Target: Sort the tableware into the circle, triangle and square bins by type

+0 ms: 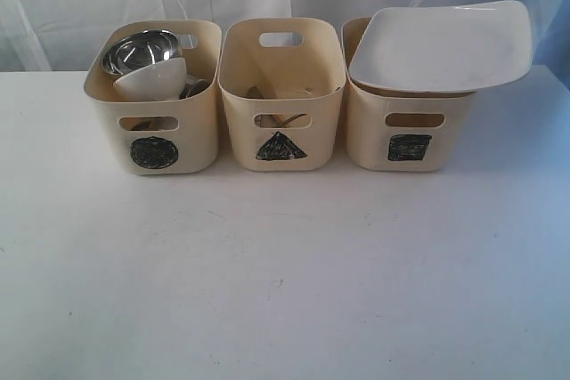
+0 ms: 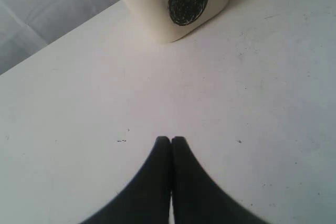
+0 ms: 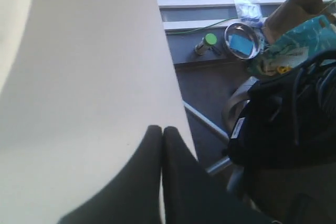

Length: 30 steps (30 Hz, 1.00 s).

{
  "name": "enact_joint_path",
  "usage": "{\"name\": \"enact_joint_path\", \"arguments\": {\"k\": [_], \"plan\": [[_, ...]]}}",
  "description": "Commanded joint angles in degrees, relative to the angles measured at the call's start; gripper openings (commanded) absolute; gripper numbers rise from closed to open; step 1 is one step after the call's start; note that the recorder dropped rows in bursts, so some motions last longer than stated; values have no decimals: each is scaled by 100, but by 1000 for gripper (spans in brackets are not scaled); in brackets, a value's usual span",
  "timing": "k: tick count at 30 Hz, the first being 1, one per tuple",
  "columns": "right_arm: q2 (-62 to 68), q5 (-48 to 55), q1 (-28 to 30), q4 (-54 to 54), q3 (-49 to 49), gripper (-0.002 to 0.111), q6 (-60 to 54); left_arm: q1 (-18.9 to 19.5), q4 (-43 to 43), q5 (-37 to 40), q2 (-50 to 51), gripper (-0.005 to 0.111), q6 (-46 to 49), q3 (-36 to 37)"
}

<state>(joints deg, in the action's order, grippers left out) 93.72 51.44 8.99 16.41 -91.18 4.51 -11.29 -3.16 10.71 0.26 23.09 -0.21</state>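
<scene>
Watching the large square white plate [image 1: 443, 44] - it lies tilted across the rim of the square bin [image 1: 407, 131], not inside, so any nudge could slide it off. Bowls sit piled in the circle bin [image 1: 153, 122]. My left gripper [image 2: 171, 141] and right gripper [image 3: 161, 129] are pinched closed, empty - clear of the bins.

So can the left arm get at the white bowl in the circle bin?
Probably yes: the white bowl lies uncovered on top in the circle bin, and the table between that bin and the shut left gripper holds nothing.
</scene>
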Motion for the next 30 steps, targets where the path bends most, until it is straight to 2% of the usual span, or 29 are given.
{"name": "enact_joint_path", "arguments": {"k": [1,9,15,21,25,30], "plan": [[-735,-504,30,-606,679,0,-209,-25,-7,-21,-26,0,-14,21],[-2536,-1467,5,-1455,2593,0,-509,-25,-7,-21,-26,0,-14,21],[-4255,-1724,5,-2519,3897,0,-1309,-25,-17,-21,-26,0,-14,21],[-5840,-1260,5,-3328,4476,0,-2244,-25,-17,-21,-26,0,-14,21],[-6441,-978,5,-3334,4577,0,-2233,-25,-17,-21,-26,0,-14,21],[-6738,-1186,5,-4005,4637,0,-2077,-25,-17,-21,-26,0,-14,21]]}}
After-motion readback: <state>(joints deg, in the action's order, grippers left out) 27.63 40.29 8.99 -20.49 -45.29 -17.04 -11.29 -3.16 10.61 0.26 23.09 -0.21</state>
